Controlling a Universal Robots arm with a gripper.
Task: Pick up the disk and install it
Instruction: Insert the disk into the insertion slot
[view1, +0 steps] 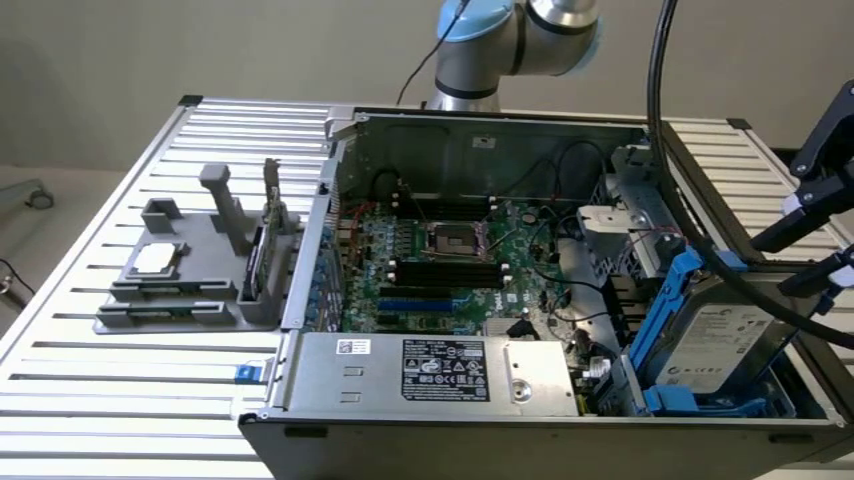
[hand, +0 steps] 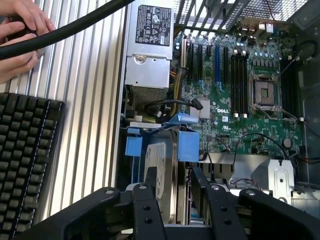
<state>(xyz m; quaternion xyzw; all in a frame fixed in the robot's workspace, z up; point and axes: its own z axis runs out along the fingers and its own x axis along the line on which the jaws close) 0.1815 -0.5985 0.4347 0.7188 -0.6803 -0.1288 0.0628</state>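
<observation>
Silver-grey metal disk (view1: 721, 345) with a white printed label, framed by a bright blue plastic carrier, standing tilted in the drive bay at the lower right of the exterior view, inside the open grey metal computer case (view1: 481, 125). The black two-fingered claw (hand: 174, 172) hovers close over it, fingers parted, holding nothing. Judged step: seating the disk, which calls for squaring the carrier with the bay. The green motherboard (hand: 225, 100) reads "DELL"; other labels are illegible.
</observation>
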